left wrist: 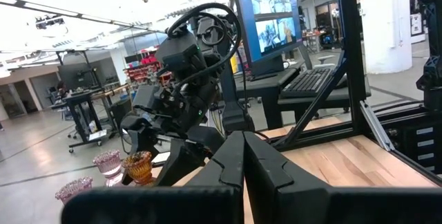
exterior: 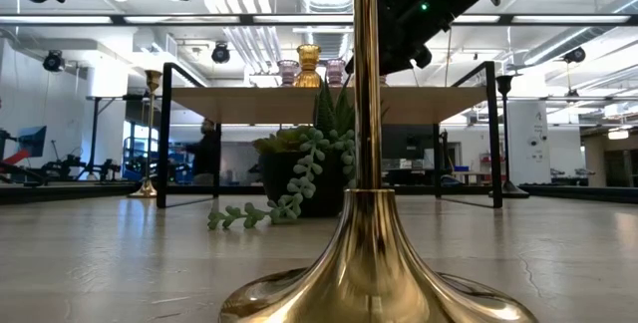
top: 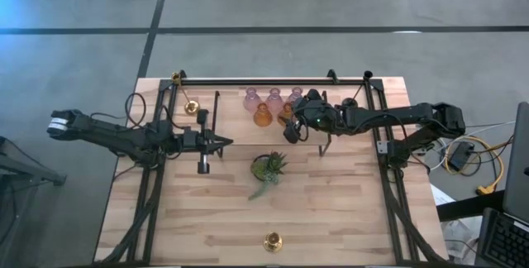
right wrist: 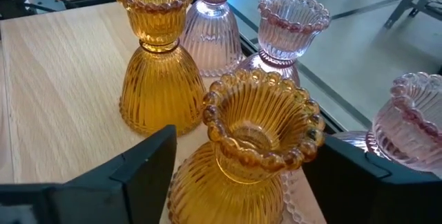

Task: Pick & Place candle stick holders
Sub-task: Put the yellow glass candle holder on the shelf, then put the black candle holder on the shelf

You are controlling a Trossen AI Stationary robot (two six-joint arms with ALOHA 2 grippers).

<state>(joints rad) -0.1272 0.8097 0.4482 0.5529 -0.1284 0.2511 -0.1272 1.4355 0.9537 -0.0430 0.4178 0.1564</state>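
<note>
Two amber glass holders (right wrist: 155,58) (right wrist: 252,134) and three pale pink ones (right wrist: 290,23) stand on their bases at the table's far middle, with the amber ones also in the high view (top: 263,116). My right gripper (right wrist: 252,162) is open, its fingers (right wrist: 141,169) on either side of the nearer amber holder. One brass holder (top: 191,107) stands far left and another (top: 273,241) at the near edge. A black holder (exterior: 503,134) stands far right. My left gripper (top: 223,142) is shut and empty left of centre.
A small green potted plant (top: 269,169) stands at the table's middle, between the glass holders and the near brass holder (exterior: 369,263). A black frame (top: 273,79) runs along the far edge and down both sides.
</note>
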